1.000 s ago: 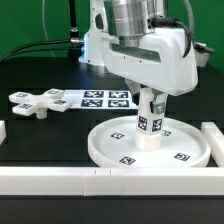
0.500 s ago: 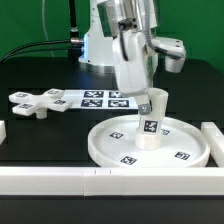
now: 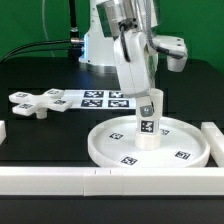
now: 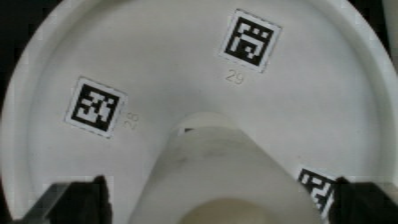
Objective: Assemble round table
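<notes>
White plastic: one disc [image 3: 104, 141], one cylinder [image 3: 149, 126], one cross-shaped piece [image 3: 35, 102].

The arm [image 3: 135, 55] wears glossy white rounded shells, with a silver-grey cylindrical joint up top — its gripper [image 3: 150, 103] ends in two dark, blocky fingers [image 4: 80, 200].
</notes>
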`<state>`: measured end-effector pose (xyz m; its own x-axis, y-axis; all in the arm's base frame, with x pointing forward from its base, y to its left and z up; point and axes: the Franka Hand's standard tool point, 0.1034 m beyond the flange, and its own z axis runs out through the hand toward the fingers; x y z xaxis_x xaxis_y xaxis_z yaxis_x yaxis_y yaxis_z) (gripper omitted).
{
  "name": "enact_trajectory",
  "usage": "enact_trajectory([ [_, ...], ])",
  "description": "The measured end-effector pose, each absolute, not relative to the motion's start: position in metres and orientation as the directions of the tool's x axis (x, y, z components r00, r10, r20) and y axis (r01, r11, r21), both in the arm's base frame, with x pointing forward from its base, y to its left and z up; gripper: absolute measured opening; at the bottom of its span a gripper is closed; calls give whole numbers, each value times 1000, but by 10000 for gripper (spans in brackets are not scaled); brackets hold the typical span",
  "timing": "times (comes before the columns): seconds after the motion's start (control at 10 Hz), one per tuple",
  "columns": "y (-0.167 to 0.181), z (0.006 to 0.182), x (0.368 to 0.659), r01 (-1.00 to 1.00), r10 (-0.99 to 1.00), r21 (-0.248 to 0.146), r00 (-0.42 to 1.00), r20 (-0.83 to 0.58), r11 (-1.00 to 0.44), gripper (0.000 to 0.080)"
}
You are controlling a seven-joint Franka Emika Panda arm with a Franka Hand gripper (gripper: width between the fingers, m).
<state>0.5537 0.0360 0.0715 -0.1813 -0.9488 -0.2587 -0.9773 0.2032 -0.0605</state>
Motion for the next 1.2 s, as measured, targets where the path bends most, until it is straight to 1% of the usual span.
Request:
enact_trajectory([
  [0.1, 36, 71, 553, -989, -963, -82, -96, -252, 120, 645],
  [0.2, 36, 71, 553, -993, -968, -95, -40, -247, 66, 645],
  [0.4, 36, 71, 553, -982, -962, -140, 153, -225, -123, 649],
  [0.6, 39, 77, 557, -924, -904, -142, 379, -198, -356, 649],
  [0.7, 38, 76, 558, -883, -869, -165, 464, -175, -439, 649],
  [0.8, 38, 76, 557, -859, -846, -171, 507, -166, -482, 649],
  [1.0, 37, 76, 557, -753, -744, -198, 654, -132, -627, 649],
  [1.2, 37, 76, 557, -685, -679, -210, 726, -112, -698, 649],
])
